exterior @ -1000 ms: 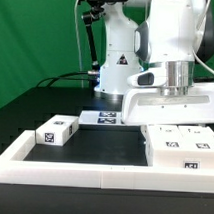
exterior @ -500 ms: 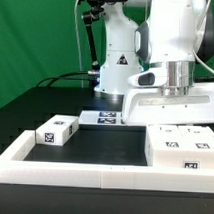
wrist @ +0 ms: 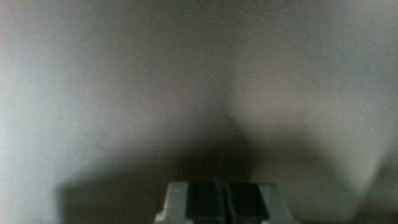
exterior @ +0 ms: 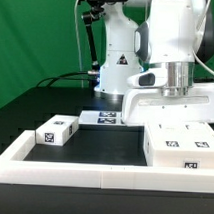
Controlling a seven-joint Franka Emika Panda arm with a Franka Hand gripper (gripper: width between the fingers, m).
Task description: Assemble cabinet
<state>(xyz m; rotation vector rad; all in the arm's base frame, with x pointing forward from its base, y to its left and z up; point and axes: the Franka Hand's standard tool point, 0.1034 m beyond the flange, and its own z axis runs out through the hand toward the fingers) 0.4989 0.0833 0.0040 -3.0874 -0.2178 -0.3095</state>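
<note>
While fingers are shut together with nothing between, gripper is poised at cabinet shell, exterior view's right; any push best made slowly, squarely. Small block lies well apart, exterior view's left.

White cabinet, black-and-white tags

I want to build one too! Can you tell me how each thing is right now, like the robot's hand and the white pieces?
gripper: shut, nothing seen between its fingers.
large white box: resting on the table, not joined to anything.
small white block: lying loose, apart from the box.
marker board: flat on the table.
</note>
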